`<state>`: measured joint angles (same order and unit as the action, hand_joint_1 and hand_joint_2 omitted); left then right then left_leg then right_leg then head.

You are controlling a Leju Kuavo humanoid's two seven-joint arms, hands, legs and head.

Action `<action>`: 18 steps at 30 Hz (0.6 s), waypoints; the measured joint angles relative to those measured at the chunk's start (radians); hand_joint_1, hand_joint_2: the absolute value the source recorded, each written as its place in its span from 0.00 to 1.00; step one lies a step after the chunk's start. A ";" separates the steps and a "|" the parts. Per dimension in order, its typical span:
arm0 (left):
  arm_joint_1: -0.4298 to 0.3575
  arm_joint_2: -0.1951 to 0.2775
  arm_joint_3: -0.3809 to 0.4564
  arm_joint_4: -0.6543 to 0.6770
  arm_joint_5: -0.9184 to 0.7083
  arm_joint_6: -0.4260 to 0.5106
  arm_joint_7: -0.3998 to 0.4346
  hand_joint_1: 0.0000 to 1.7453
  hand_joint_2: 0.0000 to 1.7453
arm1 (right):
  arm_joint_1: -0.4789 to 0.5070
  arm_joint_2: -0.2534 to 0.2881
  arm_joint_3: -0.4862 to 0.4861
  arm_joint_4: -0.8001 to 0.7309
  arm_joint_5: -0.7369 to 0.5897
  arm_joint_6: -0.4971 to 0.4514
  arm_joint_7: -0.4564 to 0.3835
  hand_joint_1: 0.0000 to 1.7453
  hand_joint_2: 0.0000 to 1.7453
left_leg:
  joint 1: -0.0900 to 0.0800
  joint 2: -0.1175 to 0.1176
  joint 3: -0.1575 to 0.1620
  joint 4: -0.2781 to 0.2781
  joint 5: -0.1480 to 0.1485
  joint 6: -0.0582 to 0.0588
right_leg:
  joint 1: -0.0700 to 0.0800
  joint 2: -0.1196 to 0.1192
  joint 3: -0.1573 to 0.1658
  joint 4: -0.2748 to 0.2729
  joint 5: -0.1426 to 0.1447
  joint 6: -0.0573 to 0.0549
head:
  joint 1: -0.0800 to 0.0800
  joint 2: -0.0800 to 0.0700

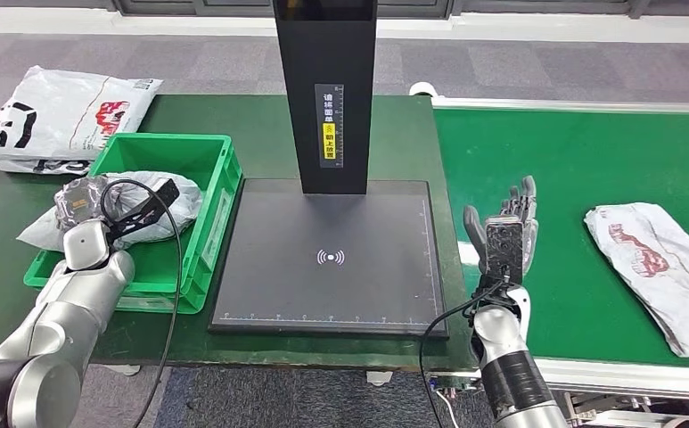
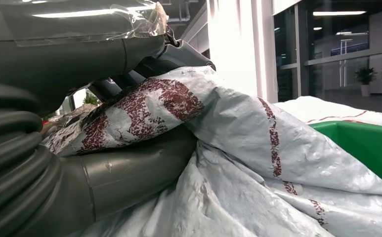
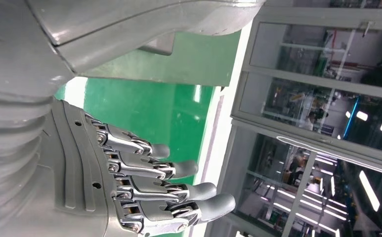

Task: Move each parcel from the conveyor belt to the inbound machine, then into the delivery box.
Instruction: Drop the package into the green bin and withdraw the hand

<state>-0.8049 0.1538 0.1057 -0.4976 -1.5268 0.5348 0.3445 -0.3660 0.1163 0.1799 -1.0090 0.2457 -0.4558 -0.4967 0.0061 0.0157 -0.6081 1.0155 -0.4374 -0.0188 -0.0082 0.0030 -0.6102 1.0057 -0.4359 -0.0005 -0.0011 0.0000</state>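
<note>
Parcel (image 1: 122, 207) (a soft, crinkly, slippery-looking poly bag, probably light) sits in the green box (image 1: 220, 192), pinched at a bunched fold by the left hand (image 1: 86, 209), while the right hand (image 1: 508, 234) hovers empty, fingers spread.

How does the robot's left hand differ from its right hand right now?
The left hand grips a grey parcel over the green bin; the right hand holds nothing. The left hand's fingers are closed on the wrapping; the right hand's fingers are stretched out and apart, above the conveyor belt.
</note>
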 joint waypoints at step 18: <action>-0.059 -0.049 -0.005 0.086 0.097 -0.349 -0.125 0.00 0.25 | 0.017 -0.001 -0.045 -0.058 0.053 0.040 0.034 0.00 1.00 | 0.000 -0.005 0.000 0.000 0.002 0.001 | -0.001 -0.005 0.002 0.000 0.000 0.000 | 0.000 0.000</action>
<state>-0.8637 0.1045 0.1010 -0.4113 -1.4295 0.1860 0.2194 -0.3493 0.1156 0.1350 -1.0666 0.2991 -0.4162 -0.4630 0.0060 0.0109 -0.6083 1.0159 -0.4358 -0.0175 -0.0090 -0.0022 -0.6084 1.0056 -0.4358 -0.0004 -0.0011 0.0000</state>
